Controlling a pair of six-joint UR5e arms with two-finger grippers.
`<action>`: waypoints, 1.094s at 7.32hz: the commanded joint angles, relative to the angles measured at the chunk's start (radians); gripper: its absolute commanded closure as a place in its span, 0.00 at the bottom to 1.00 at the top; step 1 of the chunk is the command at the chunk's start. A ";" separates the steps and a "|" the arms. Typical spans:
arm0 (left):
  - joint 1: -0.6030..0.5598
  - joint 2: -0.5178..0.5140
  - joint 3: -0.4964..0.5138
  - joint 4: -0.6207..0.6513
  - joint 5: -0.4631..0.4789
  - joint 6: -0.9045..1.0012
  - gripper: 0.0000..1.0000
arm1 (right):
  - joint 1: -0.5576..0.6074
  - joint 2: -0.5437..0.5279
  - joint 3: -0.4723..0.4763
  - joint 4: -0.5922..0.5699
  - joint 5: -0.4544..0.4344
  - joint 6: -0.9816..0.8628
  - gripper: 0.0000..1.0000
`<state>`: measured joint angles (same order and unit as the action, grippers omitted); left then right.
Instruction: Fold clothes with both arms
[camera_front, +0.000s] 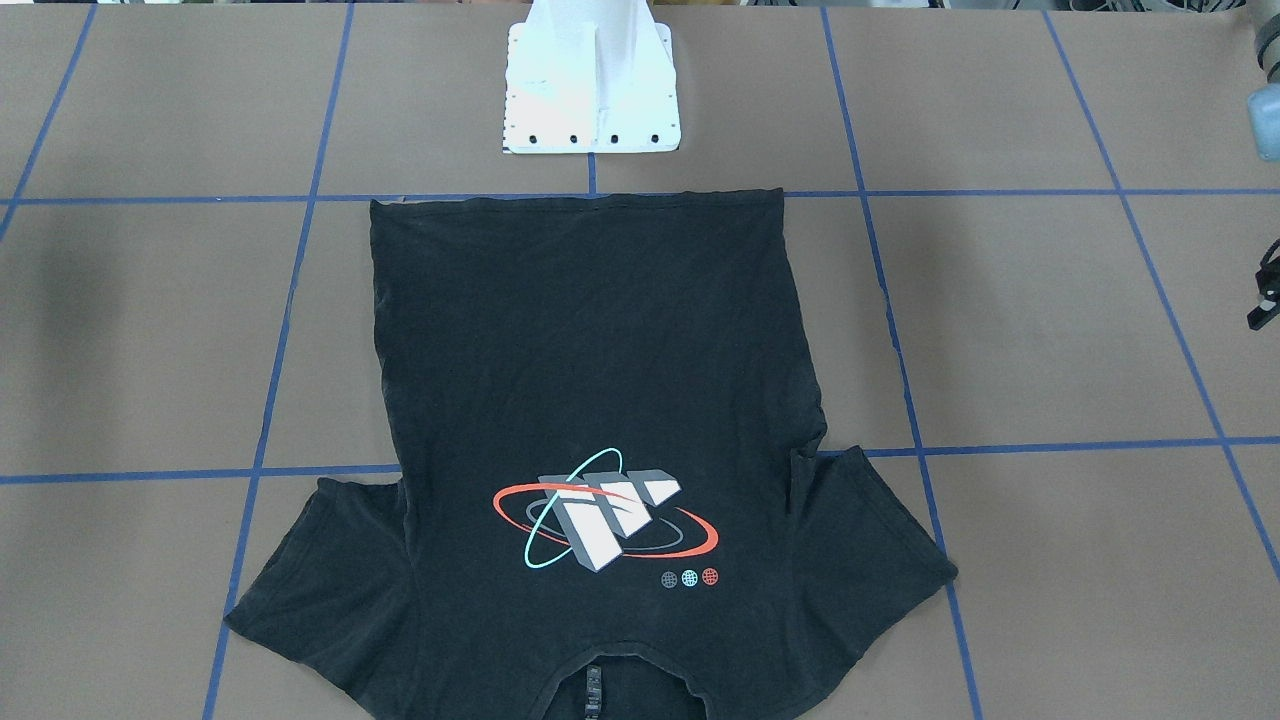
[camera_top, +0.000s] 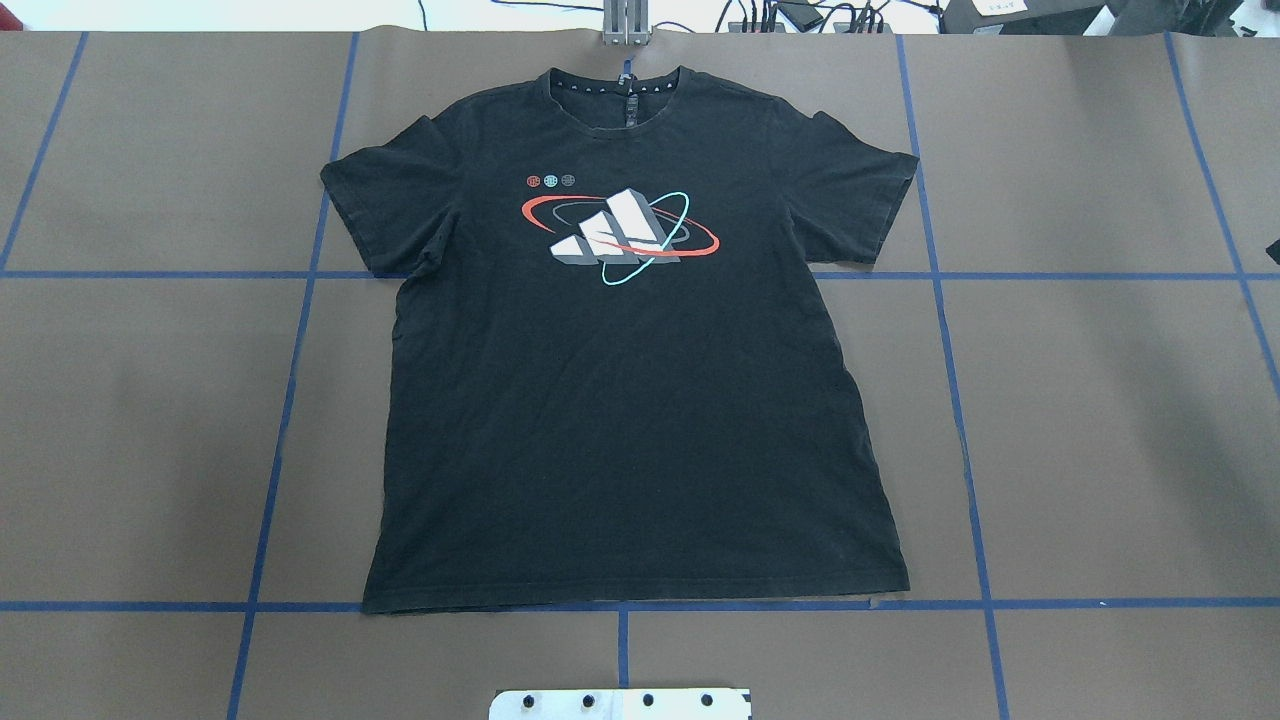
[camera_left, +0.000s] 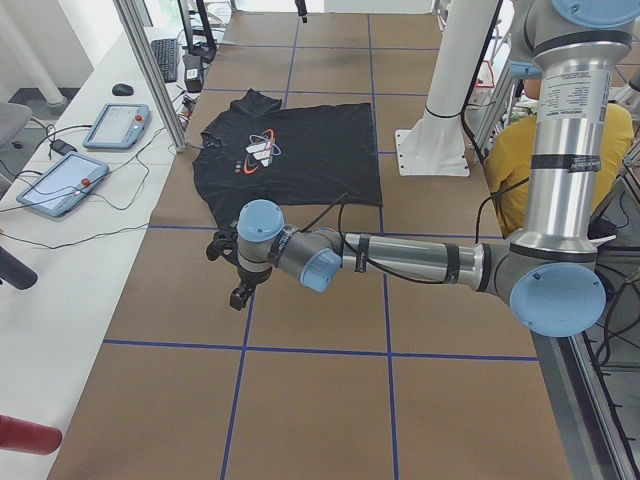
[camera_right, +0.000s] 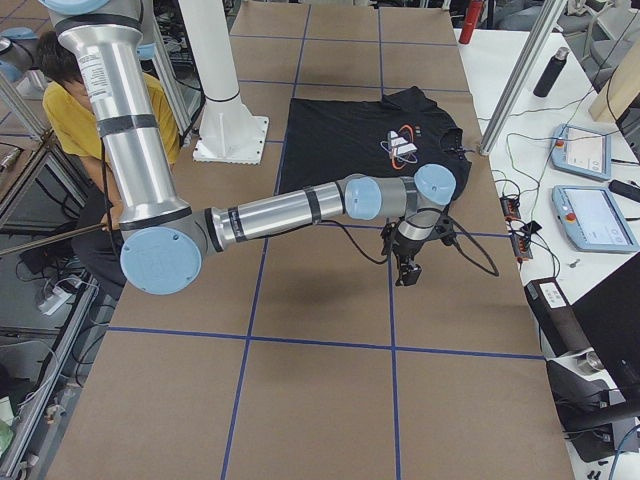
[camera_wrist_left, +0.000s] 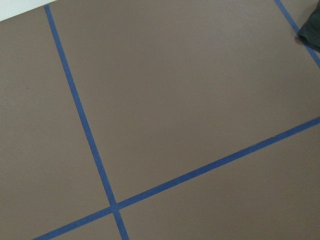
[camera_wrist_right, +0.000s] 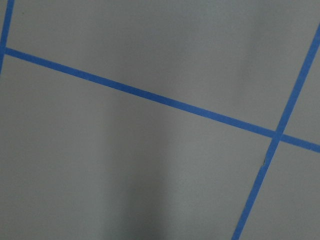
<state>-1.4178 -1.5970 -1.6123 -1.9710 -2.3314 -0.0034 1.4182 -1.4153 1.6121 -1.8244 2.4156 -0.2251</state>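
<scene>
The black T-shirt lies flat and face up on the brown table, collar at the far edge, hem near the robot's base; its chest graphic shows. It also shows in the front view and both side views. The left arm reaches out over bare table beyond the shirt's left sleeve; its gripper points down, and I cannot tell its state. The right arm mirrors it past the right sleeve; I cannot tell the state of its gripper. A shirt corner shows in the left wrist view.
The white pedestal stands just behind the shirt's hem. Blue tape lines grid the table. A bench with tablets and cables runs along the far edge. A person in yellow sits behind the robot.
</scene>
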 joint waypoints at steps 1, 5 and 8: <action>-0.001 0.009 -0.024 0.011 -0.020 0.002 0.00 | 0.005 -0.021 0.009 0.011 0.010 0.007 0.00; -0.003 0.031 -0.049 0.011 -0.028 0.002 0.00 | 0.004 -0.034 0.026 0.028 0.005 0.006 0.00; -0.004 0.031 -0.055 0.011 -0.028 0.002 0.00 | 0.005 -0.053 0.031 0.097 0.013 0.004 0.00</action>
<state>-1.4208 -1.5673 -1.6628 -1.9605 -2.3592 -0.0014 1.4232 -1.4572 1.6391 -1.7413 2.4251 -0.2203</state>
